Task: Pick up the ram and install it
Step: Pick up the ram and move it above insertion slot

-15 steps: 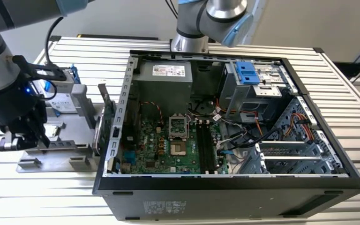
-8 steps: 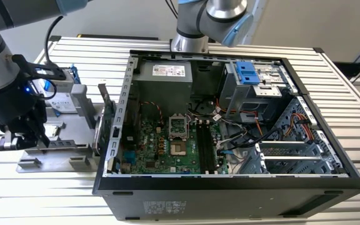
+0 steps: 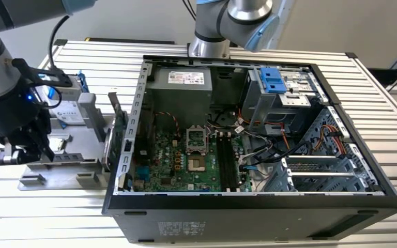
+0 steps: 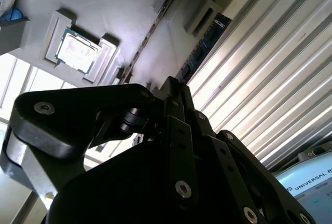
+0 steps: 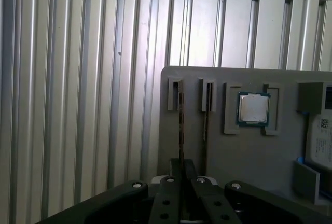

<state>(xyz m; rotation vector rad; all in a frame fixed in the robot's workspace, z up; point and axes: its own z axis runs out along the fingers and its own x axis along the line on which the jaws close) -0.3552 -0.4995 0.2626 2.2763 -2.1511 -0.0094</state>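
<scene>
One narrow, dark ram (image 5: 181, 125), seen edge-on, hangs clear of the grey holder (image 5: 238, 156) with the jaws pinching it.

The gripper (image 5: 181, 168) had a black body with a dull satin sheen, and whether it was plastic or coated metal could not be determined. It was fastened with bright metal screw heads. Directly ahead of it, the ram (image 4: 206, 45) showed a glossy dark-blue circuit-board face. The tray (image 5: 249, 167) under the gripper looked like grey matt plastic, smooth and without shine. Further along from the gripper, the processor (image 5: 253, 108) carried a brushed silver metal lid. Beside the gripper, the table (image 5: 78, 79) was ribbed bare metal, bright and reflective. Well away from the gripper, the computer case (image 3: 254, 217) had a matt black shell and dull unpainted sheet metal inside.
</scene>
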